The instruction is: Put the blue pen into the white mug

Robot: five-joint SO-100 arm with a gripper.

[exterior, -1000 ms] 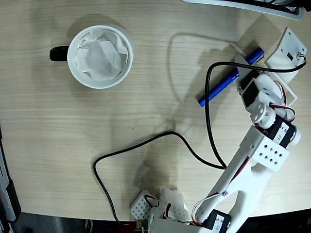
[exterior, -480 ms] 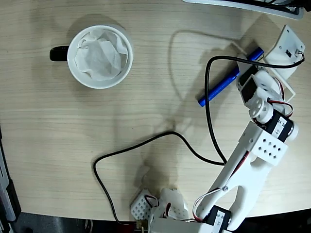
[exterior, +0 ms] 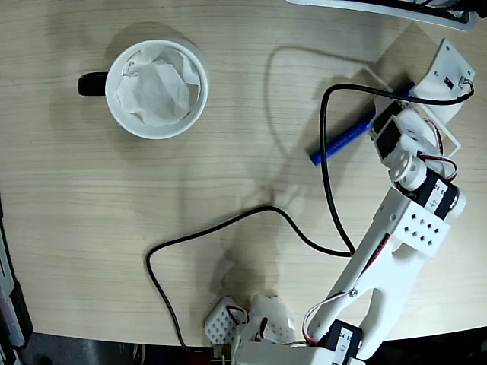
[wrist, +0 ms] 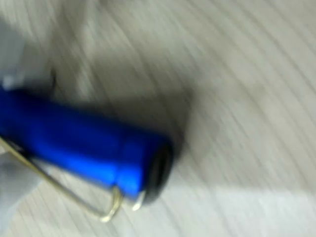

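Note:
The blue pen (exterior: pixel 344 139) lies slanted on the wooden table (exterior: pixel 409 80) at the right of the fixed view, its upper end still showing past my gripper. The white jaws stand apart on either side of the pen. The wrist view is blurred: the pen (wrist: pixel 84 145) fills the left, with its clip (wrist: pixel 69 195) and dark end cap showing. The white mug (exterior: pixel 156 132), with a black handle and crumpled paper inside, stands far off at the upper left.
A black cable (exterior: pixel 228 223) runs from the wrist down across the table's middle and loops to the arm's base (exterior: pixel 251 334) at the bottom edge. A dark object edges the left side (exterior: pixel 6 304).
The arm has reached a little farther up and over the pen. The pen's upper end, visible a second ago, still shows past the gripper. The pen has barely shifted.

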